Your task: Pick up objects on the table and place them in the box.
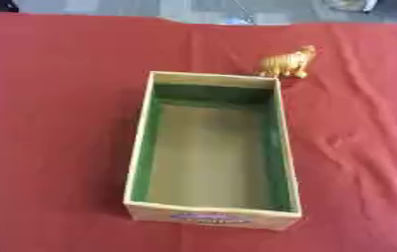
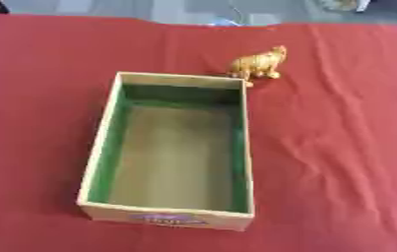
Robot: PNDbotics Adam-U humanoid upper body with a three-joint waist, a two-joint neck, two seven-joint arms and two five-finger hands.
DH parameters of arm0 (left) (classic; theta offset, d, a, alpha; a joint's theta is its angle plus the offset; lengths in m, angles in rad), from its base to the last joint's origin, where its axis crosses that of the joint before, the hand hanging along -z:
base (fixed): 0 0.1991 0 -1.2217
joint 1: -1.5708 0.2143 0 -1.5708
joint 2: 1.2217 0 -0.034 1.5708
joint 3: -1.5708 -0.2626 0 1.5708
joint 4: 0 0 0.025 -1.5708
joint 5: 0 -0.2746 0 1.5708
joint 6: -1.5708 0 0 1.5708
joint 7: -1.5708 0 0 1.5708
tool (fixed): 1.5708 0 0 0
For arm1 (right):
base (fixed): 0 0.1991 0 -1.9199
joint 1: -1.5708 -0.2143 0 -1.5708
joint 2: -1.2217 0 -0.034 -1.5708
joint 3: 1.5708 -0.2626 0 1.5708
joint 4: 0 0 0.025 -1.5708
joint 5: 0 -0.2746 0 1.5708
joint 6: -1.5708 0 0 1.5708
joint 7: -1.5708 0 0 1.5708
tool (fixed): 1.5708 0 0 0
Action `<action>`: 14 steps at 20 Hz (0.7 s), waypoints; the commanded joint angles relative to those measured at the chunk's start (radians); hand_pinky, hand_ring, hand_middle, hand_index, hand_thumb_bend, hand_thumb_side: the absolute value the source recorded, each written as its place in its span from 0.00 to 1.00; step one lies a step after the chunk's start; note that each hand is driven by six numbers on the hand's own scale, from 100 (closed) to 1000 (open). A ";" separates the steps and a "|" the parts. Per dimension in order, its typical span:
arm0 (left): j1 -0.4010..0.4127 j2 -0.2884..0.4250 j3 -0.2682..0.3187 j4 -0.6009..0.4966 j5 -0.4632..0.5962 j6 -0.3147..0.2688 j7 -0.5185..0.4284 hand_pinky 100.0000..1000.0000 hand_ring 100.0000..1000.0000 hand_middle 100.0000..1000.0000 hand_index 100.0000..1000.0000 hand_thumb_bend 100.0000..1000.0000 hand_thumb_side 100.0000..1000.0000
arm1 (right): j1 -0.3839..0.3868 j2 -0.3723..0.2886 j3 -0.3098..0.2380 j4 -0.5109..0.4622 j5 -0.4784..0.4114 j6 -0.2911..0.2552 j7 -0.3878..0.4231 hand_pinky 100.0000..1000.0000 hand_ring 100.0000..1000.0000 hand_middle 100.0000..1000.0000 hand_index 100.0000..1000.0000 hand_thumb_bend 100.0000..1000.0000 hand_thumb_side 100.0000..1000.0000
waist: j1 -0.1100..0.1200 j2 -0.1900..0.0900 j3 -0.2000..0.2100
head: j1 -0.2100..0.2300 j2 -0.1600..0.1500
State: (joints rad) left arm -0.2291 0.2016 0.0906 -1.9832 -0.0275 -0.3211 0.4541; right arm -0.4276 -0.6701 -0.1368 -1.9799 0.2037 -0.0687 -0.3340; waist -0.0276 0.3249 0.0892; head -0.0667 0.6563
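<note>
An open cardboard box with green inner walls lies lengthwise in the middle of the red cloth; nothing shows inside it. A small golden-orange striped toy animal stands upright on the cloth just beyond the box's far right corner, close to the rim. Neither of my hands appears in either view.
The red tablecloth covers the whole table, with creases on the right side. Its far edge runs along the top of the view, with grey floor beyond. A label is printed on the box's near outer wall.
</note>
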 commanded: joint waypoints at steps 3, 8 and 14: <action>-0.009 0.013 -0.003 -0.017 0.004 -0.002 -0.009 0.45 0.45 0.48 0.67 0.00 0.74 | -0.060 -0.063 0.014 -0.020 -0.028 0.053 0.044 0.83 0.67 0.61 0.74 0.00 0.48 | 0.003 -0.012 0.012 | -0.025 0.001; -0.007 0.014 -0.004 -0.017 0.004 -0.003 -0.009 0.45 0.45 0.48 0.67 0.00 0.74 | -0.130 -0.118 0.044 -0.017 -0.027 0.098 0.113 0.84 0.70 0.65 0.78 0.00 0.50 | 0.004 -0.007 0.021 | -0.038 -0.004; -0.006 0.012 -0.009 -0.017 0.008 -0.003 -0.014 0.45 0.45 0.48 0.67 0.00 0.74 | -0.259 -0.166 0.094 0.113 0.017 0.100 0.233 0.85 0.73 0.69 0.81 0.00 0.53 | 0.001 -0.008 0.029 | -0.050 -0.015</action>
State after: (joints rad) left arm -0.2292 0.2016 0.0841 -1.9831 -0.0226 -0.3226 0.4438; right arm -0.6669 -0.7927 -0.0451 -1.8909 0.2046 0.0340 -0.1246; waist -0.0272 0.3329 0.1194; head -0.1120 0.6526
